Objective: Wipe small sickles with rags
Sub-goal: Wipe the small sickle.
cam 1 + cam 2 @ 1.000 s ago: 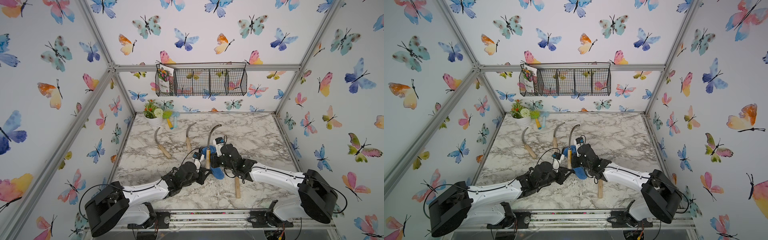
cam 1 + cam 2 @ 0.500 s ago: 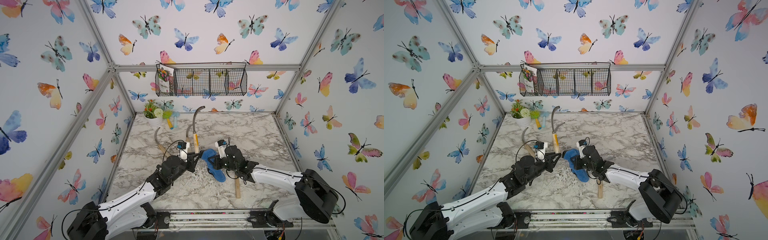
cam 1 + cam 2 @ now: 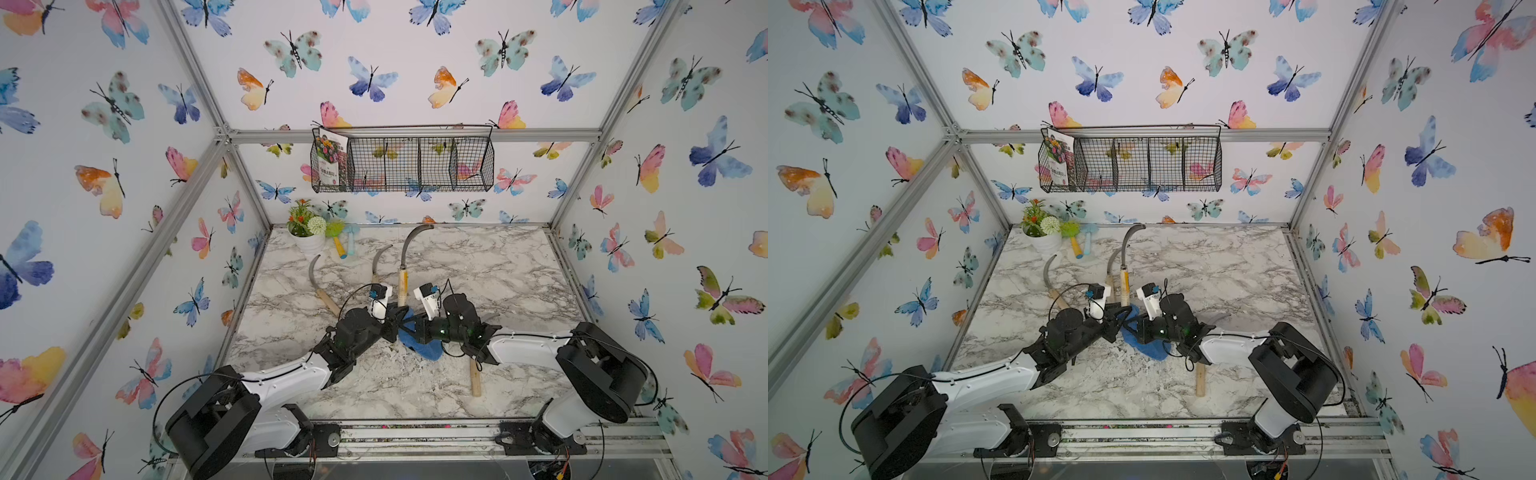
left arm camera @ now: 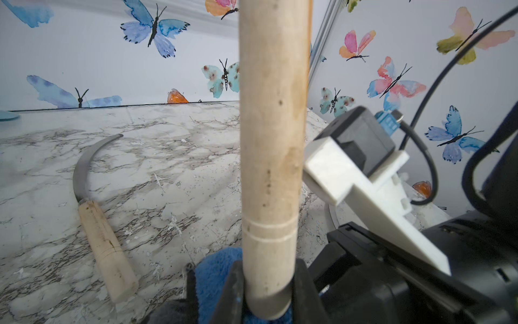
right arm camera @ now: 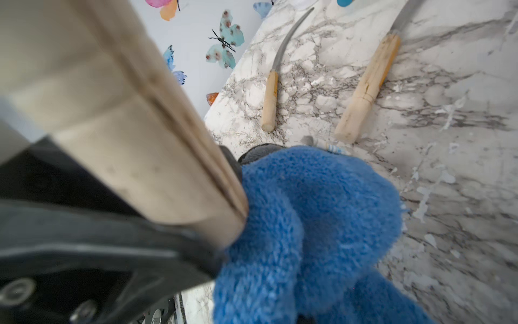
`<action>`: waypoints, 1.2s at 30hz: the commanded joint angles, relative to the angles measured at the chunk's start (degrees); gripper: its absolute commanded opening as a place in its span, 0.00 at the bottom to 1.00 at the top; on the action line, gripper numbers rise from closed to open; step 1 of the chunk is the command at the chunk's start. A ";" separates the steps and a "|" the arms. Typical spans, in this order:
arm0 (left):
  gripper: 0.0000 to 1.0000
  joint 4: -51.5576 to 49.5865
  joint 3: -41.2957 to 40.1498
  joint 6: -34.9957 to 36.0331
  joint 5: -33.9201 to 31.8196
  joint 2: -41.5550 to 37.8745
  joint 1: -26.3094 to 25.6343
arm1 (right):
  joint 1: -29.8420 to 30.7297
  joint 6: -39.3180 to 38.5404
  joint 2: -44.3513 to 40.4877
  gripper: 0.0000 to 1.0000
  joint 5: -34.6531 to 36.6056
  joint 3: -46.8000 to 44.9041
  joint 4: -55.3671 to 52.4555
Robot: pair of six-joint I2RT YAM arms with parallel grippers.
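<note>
Your left tool [image 3: 400, 316] clamps the pale wooden handle of an upright sickle [image 3: 402, 282], curved grey blade topmost. Your right tool [image 3: 411, 330] pinches the fluffy blue rag [image 3: 426, 351] at that handle's base. Two sickles [image 3: 319, 286] lie on the marbled surface [image 3: 478, 266] beyond.

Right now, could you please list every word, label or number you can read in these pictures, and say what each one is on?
Packet in the wire basket: printed lines below its flower picture, too small and blurred to read.
No other text, label or number shows in any view.
</note>
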 commanded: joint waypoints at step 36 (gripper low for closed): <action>0.00 8.78 -2.55 -1.74 5.17 0.56 -2.37 | 3.82 -0.62 -2.60 0.02 -1.36 -8.99 28.13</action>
